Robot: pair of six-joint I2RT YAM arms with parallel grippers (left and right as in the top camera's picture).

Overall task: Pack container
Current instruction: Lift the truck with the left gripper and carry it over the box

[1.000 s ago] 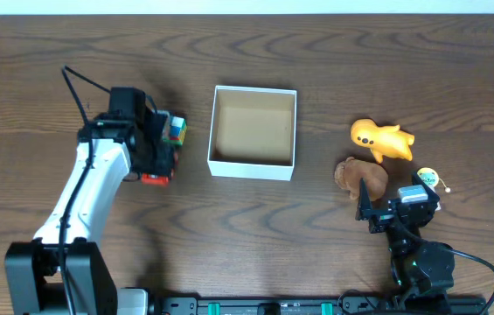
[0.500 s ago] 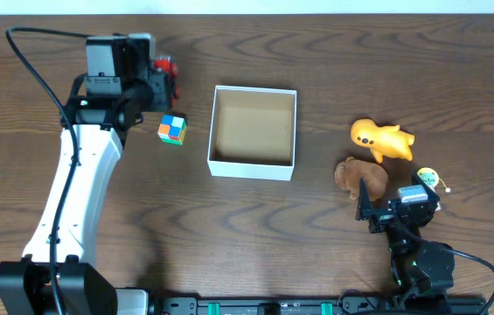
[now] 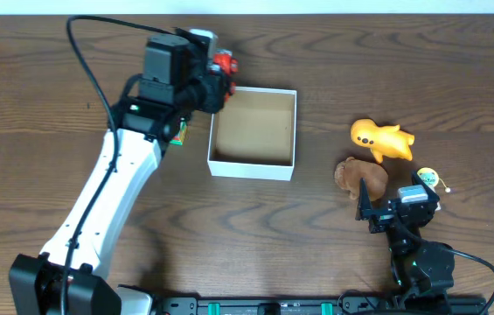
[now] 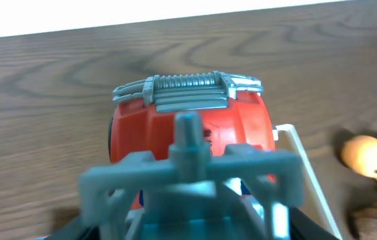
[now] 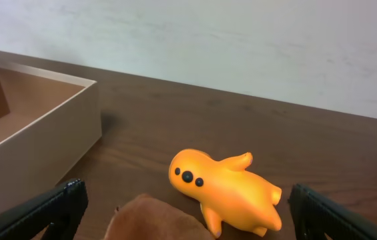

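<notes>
The container (image 3: 253,164), a square white-walled box with a tan inside, sits mid-table and holds nothing; its corner shows in the left wrist view (image 4: 305,170) and its side in the right wrist view (image 5: 55,133). My left gripper (image 3: 218,68) is shut on a red toy car (image 3: 224,63) with a grey grille (image 4: 188,123), held above the container's far-left corner. My right gripper (image 3: 378,210) is open and empty, raised above the table at the front right, its fingers (image 5: 55,207) pointing towards a brown toy (image 5: 158,220) and an orange toy (image 5: 231,187).
A multicoloured cube (image 3: 179,133) lies left of the container, mostly hidden under the left arm. The orange toy (image 3: 381,139) and brown toy (image 3: 360,176) lie right of the container. A small green-and-yellow toy (image 3: 428,179) lies beside the right arm.
My left gripper has carried the red car from beside the cube at the left, up and rightward to above the container's far-left corner. The right arm has not moved.
</notes>
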